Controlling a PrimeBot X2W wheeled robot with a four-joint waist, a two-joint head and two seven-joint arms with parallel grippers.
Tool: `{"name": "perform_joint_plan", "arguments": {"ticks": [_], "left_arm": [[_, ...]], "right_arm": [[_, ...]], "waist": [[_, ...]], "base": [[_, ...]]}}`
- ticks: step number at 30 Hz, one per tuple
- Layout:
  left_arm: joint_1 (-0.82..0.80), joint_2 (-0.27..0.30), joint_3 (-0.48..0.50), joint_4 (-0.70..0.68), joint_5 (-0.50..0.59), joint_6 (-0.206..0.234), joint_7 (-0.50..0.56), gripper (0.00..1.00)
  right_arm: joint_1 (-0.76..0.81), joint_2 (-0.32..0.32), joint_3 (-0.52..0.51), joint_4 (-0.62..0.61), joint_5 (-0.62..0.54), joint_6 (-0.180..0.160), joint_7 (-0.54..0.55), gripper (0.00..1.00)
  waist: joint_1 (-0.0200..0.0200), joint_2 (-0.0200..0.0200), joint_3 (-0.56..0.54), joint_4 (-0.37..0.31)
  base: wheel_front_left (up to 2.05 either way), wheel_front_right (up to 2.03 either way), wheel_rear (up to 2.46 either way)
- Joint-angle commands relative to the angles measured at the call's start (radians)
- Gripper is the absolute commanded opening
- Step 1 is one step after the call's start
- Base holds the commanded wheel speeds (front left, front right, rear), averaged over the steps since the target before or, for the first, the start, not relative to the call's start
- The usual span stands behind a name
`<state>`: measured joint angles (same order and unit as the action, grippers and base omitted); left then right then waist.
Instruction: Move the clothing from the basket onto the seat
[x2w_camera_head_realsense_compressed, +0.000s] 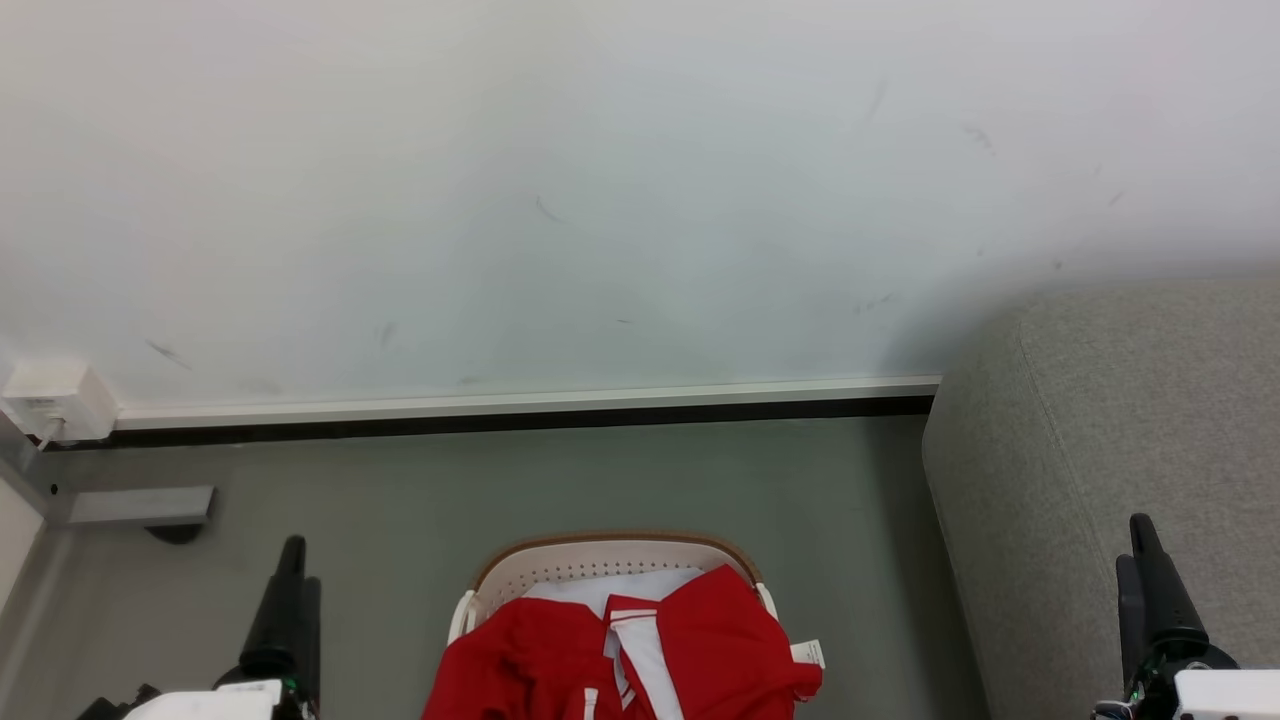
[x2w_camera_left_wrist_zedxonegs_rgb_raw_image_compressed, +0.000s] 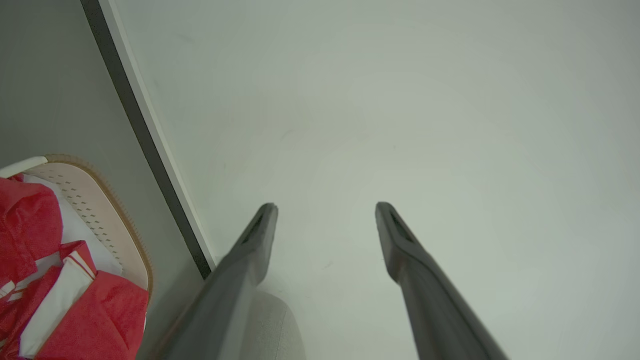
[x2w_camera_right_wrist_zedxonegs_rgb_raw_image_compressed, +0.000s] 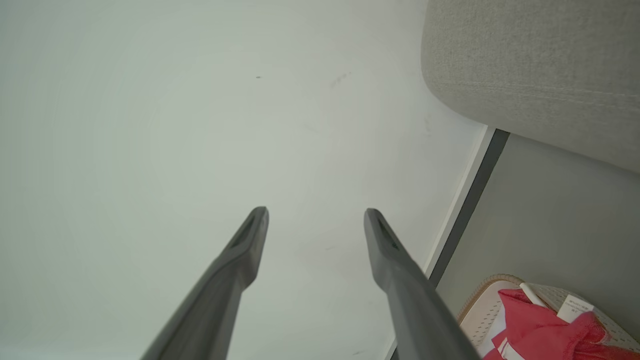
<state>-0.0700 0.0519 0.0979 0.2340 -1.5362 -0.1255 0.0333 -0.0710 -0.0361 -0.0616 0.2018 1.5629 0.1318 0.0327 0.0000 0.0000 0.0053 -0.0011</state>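
Grey floor (x2w_camera_head_realsense_compressed: 600, 480), basket (x2w_camera_head_realsense_compressed: 600, 548) standing on it, seat (x2w_camera_head_realsense_compressed: 1120, 430) alongside

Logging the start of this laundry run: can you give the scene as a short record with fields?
basket: cream-white perforated plastic laundry basket, brown rim, on the grey floor
clothing: bright red soft fabric garments with white bands, heaped in the basket
seat: large grey fabric sofa, right of the basket
left gripper: open, empty, apart from the basket
right gripper: open, empty
task: not begun

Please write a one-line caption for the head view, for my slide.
Red clothing heaped in the basket, grey seat to its right, left claw and right claw open on either side.
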Motion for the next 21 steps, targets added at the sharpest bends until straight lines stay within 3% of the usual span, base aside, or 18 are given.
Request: {"name": "perform_joint_plan", "arguments": {"ticks": [1, 21], "left_arm": [[-0.016, 0.015, 0.005, -0.024, 0.045, -0.003, -0.012, 1.00], [0.005, 0.017, 0.012, -0.082, 0.504, -0.004, -0.091, 1.00]], "right_arm": [[-0.019, -0.010, 0.007, -0.032, -0.032, 0.000, -0.011, 1.00], [-0.023, -0.013, 0.107, -0.056, -0.449, -0.001, -0.090, 1.00]], "waist": [[0.0000, 0.0000, 0.000, 0.000], [0.0000, 0.0000, 0.000, -0.005]], "base": [[0.00, 0.00, 0.00], [0.00, 0.00, 0.00]]}}
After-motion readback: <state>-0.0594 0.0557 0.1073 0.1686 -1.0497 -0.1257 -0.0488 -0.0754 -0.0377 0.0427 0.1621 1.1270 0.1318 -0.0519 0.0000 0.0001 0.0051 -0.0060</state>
